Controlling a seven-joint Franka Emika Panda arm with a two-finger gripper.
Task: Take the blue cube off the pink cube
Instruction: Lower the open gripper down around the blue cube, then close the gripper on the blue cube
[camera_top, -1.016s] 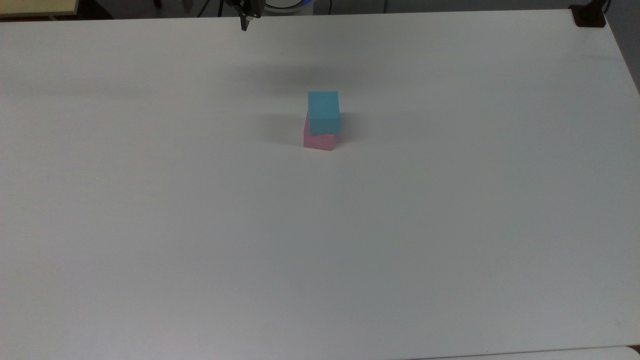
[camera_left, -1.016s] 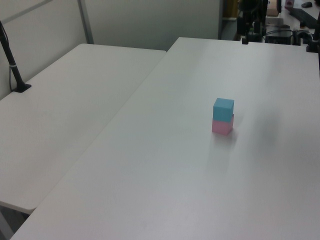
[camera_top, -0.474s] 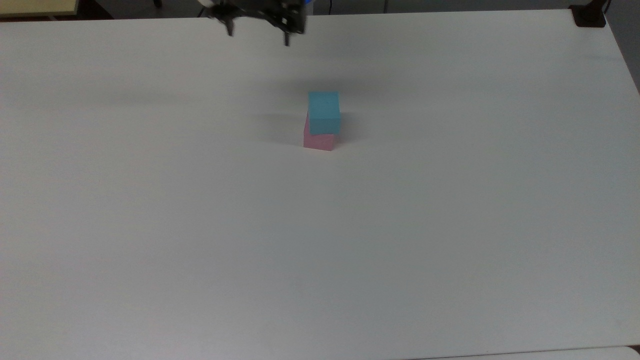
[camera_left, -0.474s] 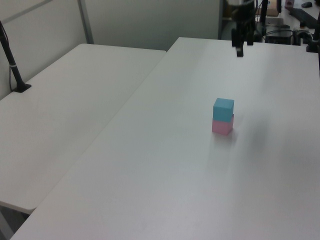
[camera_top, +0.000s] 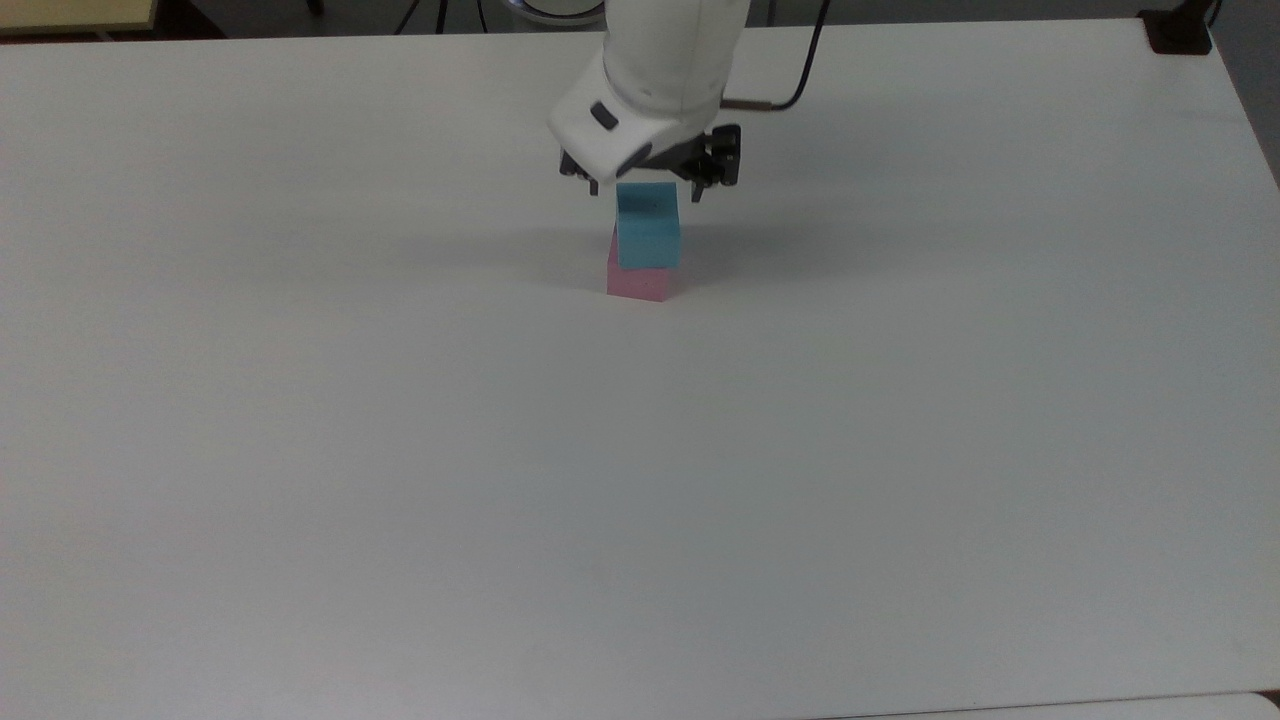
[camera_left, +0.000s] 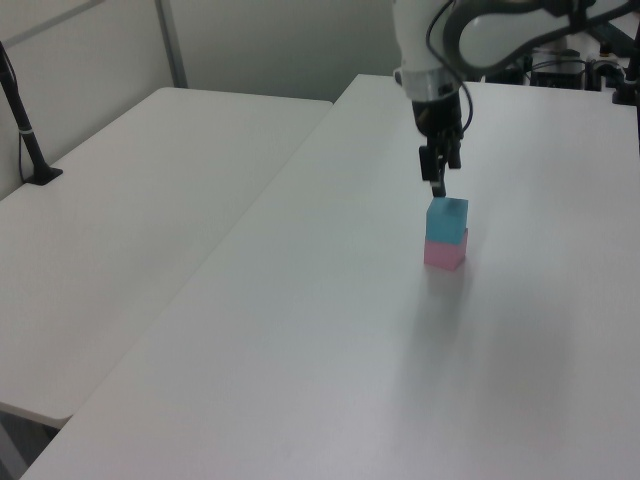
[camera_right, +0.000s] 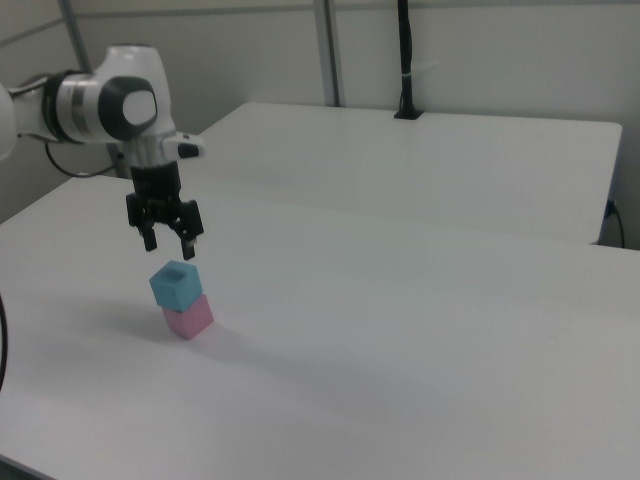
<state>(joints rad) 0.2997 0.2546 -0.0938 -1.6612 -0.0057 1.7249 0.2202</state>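
Observation:
The blue cube (camera_top: 648, 235) (camera_left: 446, 220) (camera_right: 175, 285) rests on top of the pink cube (camera_top: 637, 283) (camera_left: 444, 252) (camera_right: 189, 318) near the middle of the white table (camera_top: 640, 480). My gripper (camera_top: 647, 188) (camera_left: 439, 186) (camera_right: 170, 247) hangs just above the blue cube, pointing down. Its fingers (camera_right: 189, 244) are spread apart and open, with nothing between them. A small gap separates the fingertips from the cube's top face in the right view.
A second white table (camera_left: 130, 230) (camera_right: 420, 160) adjoins this one. A black post (camera_left: 25, 130) (camera_right: 405, 60) stands on it. A black clamp (camera_top: 1178, 30) sits at the top view's far right corner. A cable (camera_top: 800, 70) trails from the arm.
The arm has swung in from the table's far edge and come down over the stacked cubes. The cubes have not moved.

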